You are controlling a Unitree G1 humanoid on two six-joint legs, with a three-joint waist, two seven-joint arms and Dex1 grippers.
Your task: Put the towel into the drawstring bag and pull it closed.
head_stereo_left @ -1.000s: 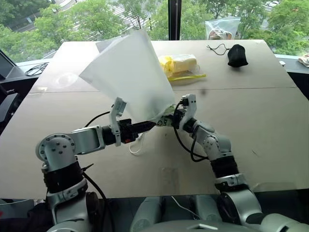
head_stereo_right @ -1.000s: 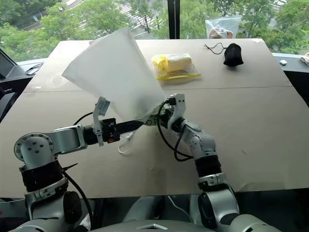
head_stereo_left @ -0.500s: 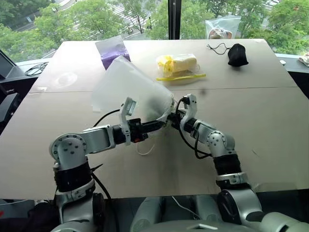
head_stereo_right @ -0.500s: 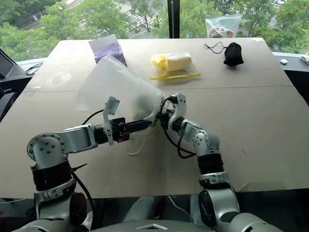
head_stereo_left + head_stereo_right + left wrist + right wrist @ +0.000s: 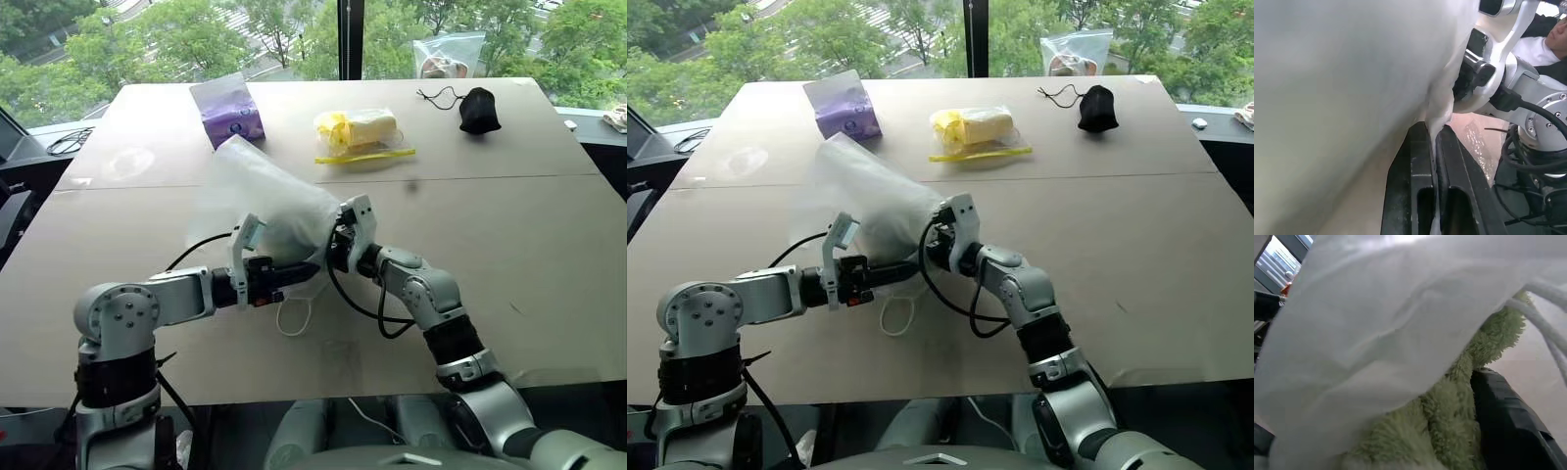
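White bag (image 5: 269, 211) rim is pinched in your left fingers (image 5: 1436, 147); green towel (image 5: 1449, 431) sits half inside against your right fingers (image 5: 1503, 416). Those right fingers are partly open; withdrawing carelessly could drag the towel out.

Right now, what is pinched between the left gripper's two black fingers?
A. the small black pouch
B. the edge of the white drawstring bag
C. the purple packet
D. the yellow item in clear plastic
B: in the left wrist view the left gripper has its fingers shut on the thin white fabric of the drawstring bag.
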